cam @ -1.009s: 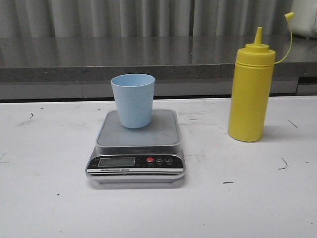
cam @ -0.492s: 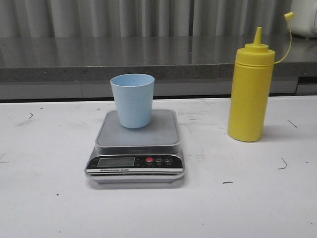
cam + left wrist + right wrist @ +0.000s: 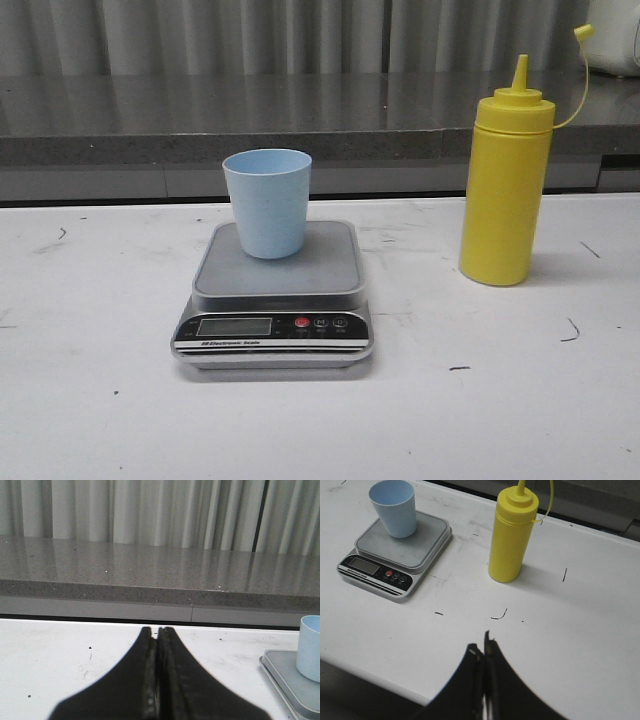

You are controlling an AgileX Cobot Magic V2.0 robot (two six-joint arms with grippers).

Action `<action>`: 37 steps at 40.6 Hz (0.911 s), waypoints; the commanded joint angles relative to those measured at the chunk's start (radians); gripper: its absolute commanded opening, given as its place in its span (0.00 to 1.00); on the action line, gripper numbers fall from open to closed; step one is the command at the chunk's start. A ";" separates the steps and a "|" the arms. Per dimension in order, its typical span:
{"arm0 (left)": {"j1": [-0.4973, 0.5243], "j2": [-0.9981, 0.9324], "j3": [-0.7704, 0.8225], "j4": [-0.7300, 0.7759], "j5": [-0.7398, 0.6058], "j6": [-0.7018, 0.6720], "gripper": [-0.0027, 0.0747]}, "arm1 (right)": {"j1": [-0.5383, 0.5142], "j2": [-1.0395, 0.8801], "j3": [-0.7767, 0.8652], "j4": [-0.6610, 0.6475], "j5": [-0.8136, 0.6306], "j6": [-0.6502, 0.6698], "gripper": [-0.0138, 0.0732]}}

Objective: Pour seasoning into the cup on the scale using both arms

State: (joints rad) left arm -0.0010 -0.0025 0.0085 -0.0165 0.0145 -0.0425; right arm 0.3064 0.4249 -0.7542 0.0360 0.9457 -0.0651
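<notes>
Front view: pale blue cup [image 3: 267, 203] stands upright on the grey platform of the scale [image 3: 275, 294], toward the platform's back-left part, mouth open upward. Inside of the cup not visible from this angle; in the right wrist view its interior looks plain blue, contents cannot be told. The scale sits flat on the white counter [image 3: 90, 400], black front panel facing the camera, LCD display [image 3: 234, 326] at panel left, red button [image 3: 302, 323] just right of it, two darker buttons next to that. Display reading too small to read.

Yellow seasoning bottle [image 3: 505, 187] stands upright on the counter to the right of the scale, apart from it, not touching. Cone nozzle [image 3: 520, 72] uncovered, small cap [image 3: 583, 32] hanging off a thin tether curving up to the right. Bare counter between bottle and scale, only small dark scuff marks [image 3: 571, 331] scattered on the surface.

Behind the counter: a grey speckled ledge [image 3: 300, 120] and pale vertical curtain folds. A white object sits at the top right corner, cut off, cannot identify.

Neither arm shows in the front view. Left wrist view: left gripper [image 3: 158, 630] jaws pressed together, nothing between them, raised over bare counter with the cup and scale edge off to one side, well apart. Right wrist view: right gripper [image 3: 484, 645] jaws closed on nothing, raised above the counter near its front edge, bottle and scale both well apart from it.
</notes>
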 commanded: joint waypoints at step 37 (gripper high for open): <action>-0.022 -0.023 0.015 0.002 -0.085 0.000 0.01 | -0.001 0.005 -0.026 -0.001 -0.068 -0.008 0.02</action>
State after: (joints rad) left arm -0.0132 -0.0025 0.0085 -0.0148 0.0133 -0.0425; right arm 0.3064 0.4249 -0.7542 0.0360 0.9457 -0.0651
